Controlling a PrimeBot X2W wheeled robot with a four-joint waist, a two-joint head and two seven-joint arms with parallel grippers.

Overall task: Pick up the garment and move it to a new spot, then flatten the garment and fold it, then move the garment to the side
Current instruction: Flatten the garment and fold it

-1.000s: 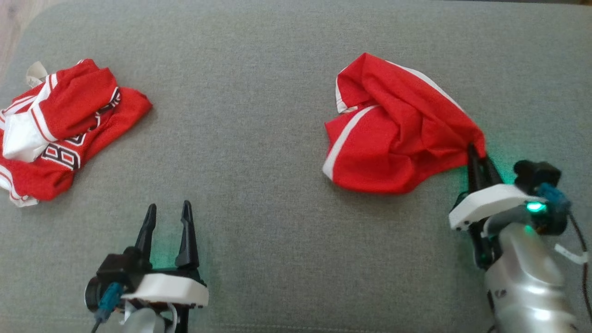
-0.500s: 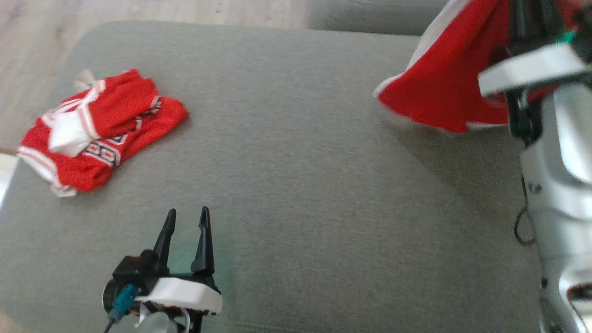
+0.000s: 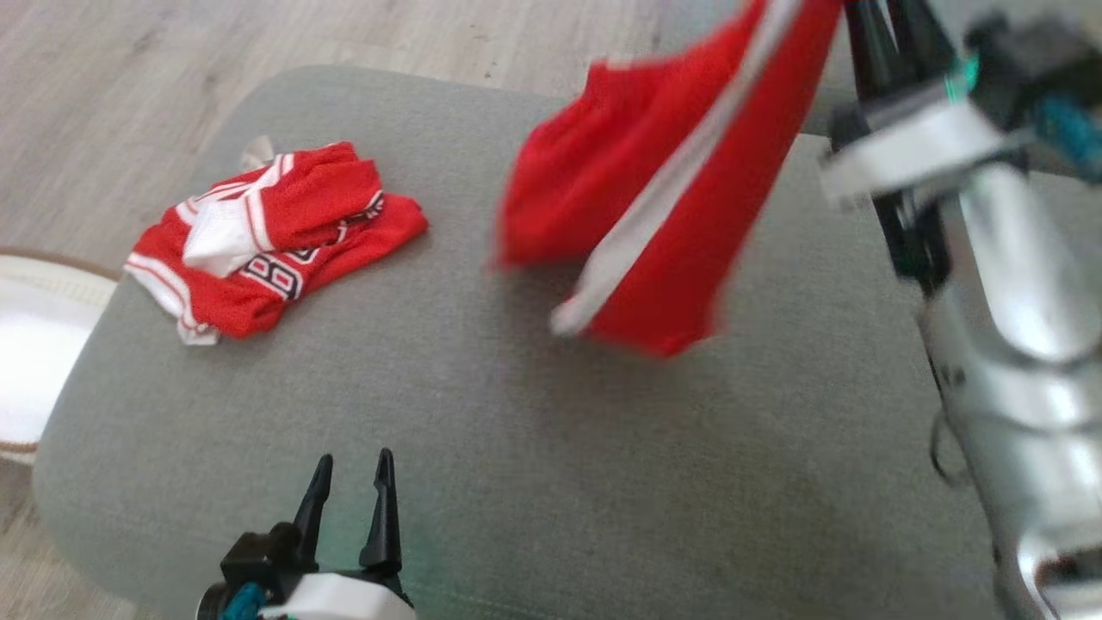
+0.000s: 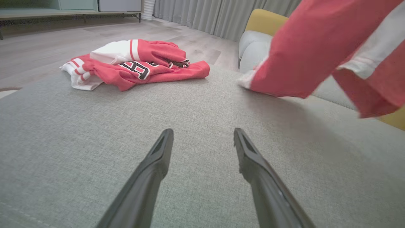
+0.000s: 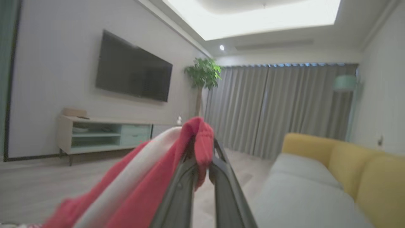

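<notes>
Aloft, garment [image 3: 654, 198] hangs; jersey [image 3: 275, 237] lies apart on cushion [image 3: 534, 448].

Living room: pale wood floor [image 3: 129, 69], lit by a bright ceiling panel [image 5: 253, 15].
Right wrist view: wall TV [image 5: 133, 76] upper left, low console [image 5: 104, 134] beneath, plant [image 5: 202, 74] centre, grey curtains [image 5: 278, 107] beside it, yellow sofa [image 5: 348, 158] lower right; grey cushion [image 3: 534, 482] across lower head view.

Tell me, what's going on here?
The right arm has its jaws shut on an edge of a red fabric garment with a white stripe, holding it in the air over the grey fabric cushion. The left arm hovers low over the cushion's near edge, jaws open and empty. A crumpled red-and-white jersey lies on the cushion's left side. Flattening and folding are not yet done.
</notes>
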